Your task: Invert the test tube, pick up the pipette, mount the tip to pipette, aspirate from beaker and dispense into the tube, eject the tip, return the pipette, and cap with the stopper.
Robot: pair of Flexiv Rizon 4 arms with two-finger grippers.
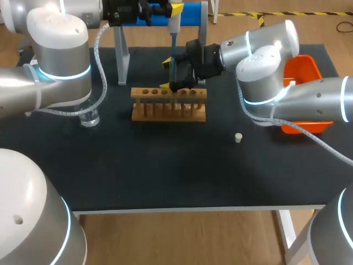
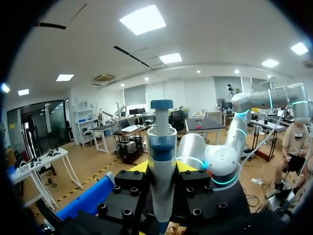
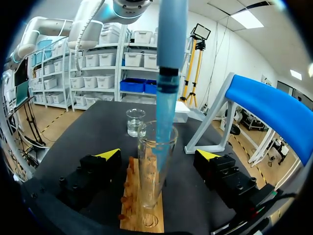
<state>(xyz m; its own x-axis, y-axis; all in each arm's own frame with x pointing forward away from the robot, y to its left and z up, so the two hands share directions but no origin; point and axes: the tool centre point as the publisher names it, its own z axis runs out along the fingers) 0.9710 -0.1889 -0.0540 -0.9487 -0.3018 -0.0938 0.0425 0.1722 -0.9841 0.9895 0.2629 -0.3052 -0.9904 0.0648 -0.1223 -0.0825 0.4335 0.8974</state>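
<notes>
Beaker (image 1: pixel 88 117) left of rack (image 1: pixel 168 105). Left gripper (image 2: pixel 162 167) clamped on pipette (image 2: pixel 161 144), its tip inside test tube (image 3: pixel 156 169) standing in rack. Right gripper (image 3: pixel 157 155) wide open, flanking tube without touching. Tube likely thin, slick, breakable glass: take mid-body, gently. Stopper (image 1: pixel 238 137) lies right.

No legible text, no labels or numbers (any view)

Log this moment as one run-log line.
left gripper: shut on pipette | pipette tip: inside test tube | right gripper: open, either side of test tube | test tube: upright in rack | stopper: on table
</notes>
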